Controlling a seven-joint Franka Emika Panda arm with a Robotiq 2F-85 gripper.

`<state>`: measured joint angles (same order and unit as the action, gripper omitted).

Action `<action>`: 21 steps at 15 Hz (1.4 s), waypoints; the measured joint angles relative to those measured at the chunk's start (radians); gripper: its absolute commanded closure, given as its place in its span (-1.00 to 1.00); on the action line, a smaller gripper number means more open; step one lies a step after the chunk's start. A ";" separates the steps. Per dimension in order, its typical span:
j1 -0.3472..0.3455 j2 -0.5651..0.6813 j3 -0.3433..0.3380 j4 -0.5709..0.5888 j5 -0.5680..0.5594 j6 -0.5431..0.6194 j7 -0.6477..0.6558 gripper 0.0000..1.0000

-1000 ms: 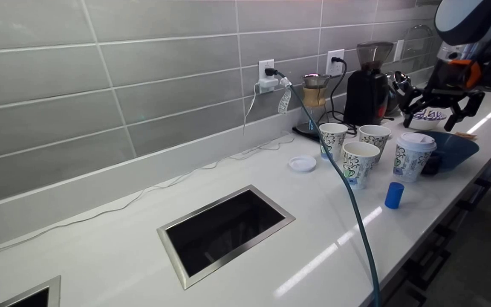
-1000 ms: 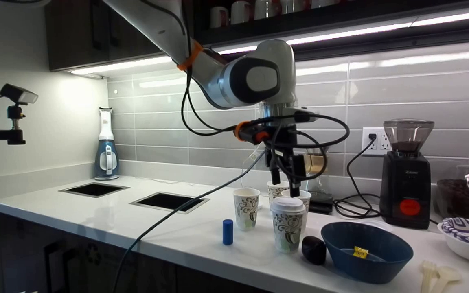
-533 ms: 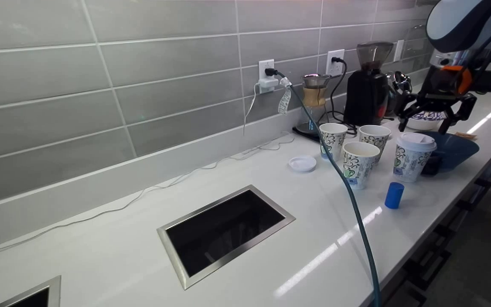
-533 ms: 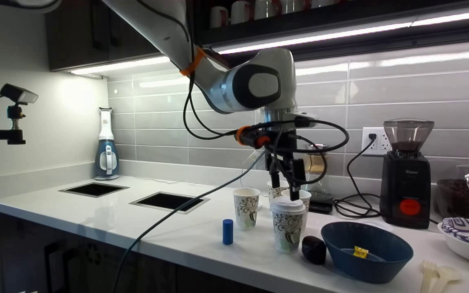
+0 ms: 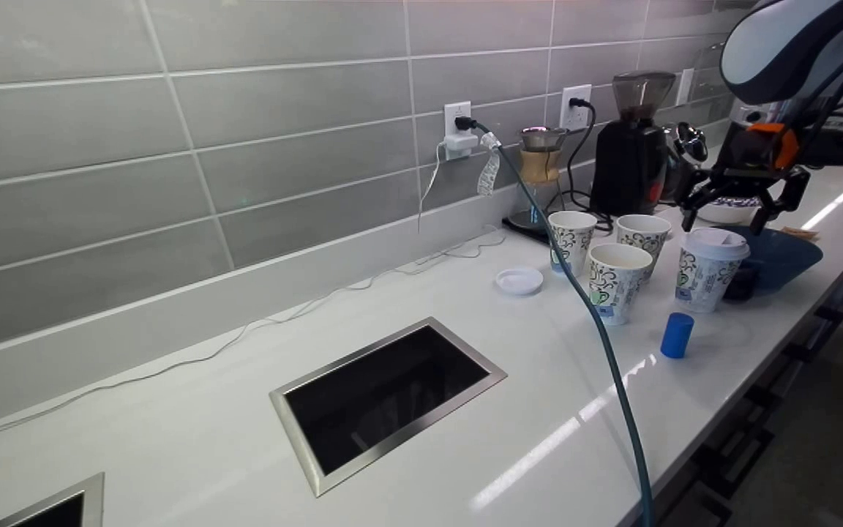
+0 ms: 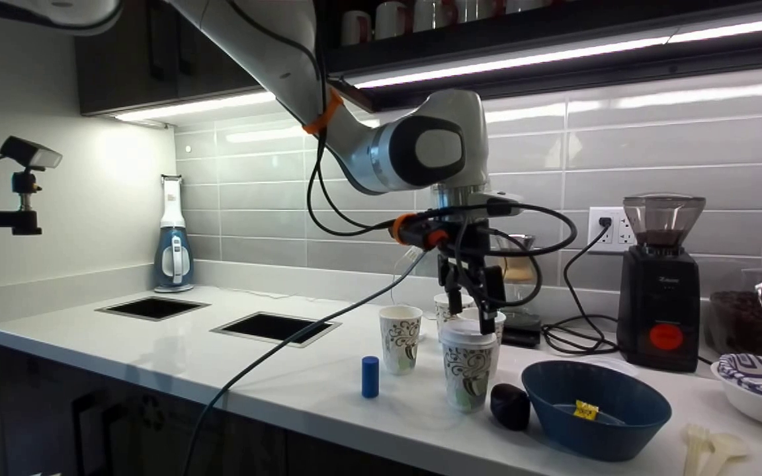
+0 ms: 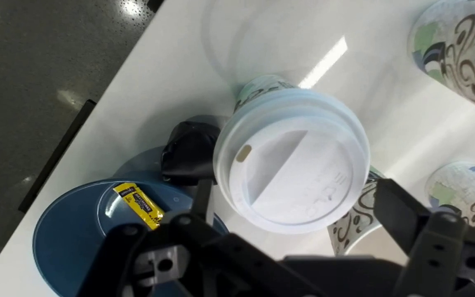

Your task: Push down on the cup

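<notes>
The cup [image 5: 710,271] is a tall white paper cup with swirl print and a white lid, upright on the counter. It also shows in the other exterior view [image 6: 467,370] and from above in the wrist view [image 7: 299,165]. My gripper [image 5: 723,222] is open and empty, its fingers pointing down. In an exterior view the gripper [image 6: 471,320] overlaps the top of the lid. In the wrist view the lid shows between and ahead of the spread fingers [image 7: 295,187]. I cannot tell whether a fingertip touches the lid.
Open patterned cups [image 5: 617,285] stand near the lidded cup, along with a blue cylinder [image 5: 677,335]. A black object [image 6: 510,406] and a blue bowl [image 6: 596,423] with a yellow packet sit beside it. A cable [image 6: 301,336] crosses the counter. A coffee grinder [image 6: 660,304] stands by the wall.
My gripper has come down a little towards the lid of the cup and shifted slightly sideways. It stays open. The cups and other objects have not moved.
</notes>
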<state>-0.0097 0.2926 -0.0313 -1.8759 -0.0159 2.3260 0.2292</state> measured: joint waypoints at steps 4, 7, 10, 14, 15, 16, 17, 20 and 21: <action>0.005 0.016 0.000 0.007 0.000 -0.009 0.002 -1.00; 0.011 0.020 0.000 0.007 0.000 -0.019 0.010 -1.00; 0.015 0.022 0.000 0.007 0.000 -0.024 0.018 -1.00; 0.015 0.022 -0.001 0.009 0.000 -0.025 0.023 -1.00; 0.015 0.022 -0.002 0.009 -0.001 -0.025 0.025 -1.00; 0.015 0.022 -0.003 0.010 -0.001 -0.025 0.027 -1.00; 0.015 0.022 -0.005 0.011 -0.001 -0.025 0.029 -1.00; 0.015 0.022 -0.010 0.019 -0.001 -0.033 0.035 -0.94; 0.015 0.022 -0.012 0.022 -0.001 -0.039 0.036 -0.75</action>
<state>0.0057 0.3145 -0.0429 -1.8536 -0.0173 2.2866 0.2651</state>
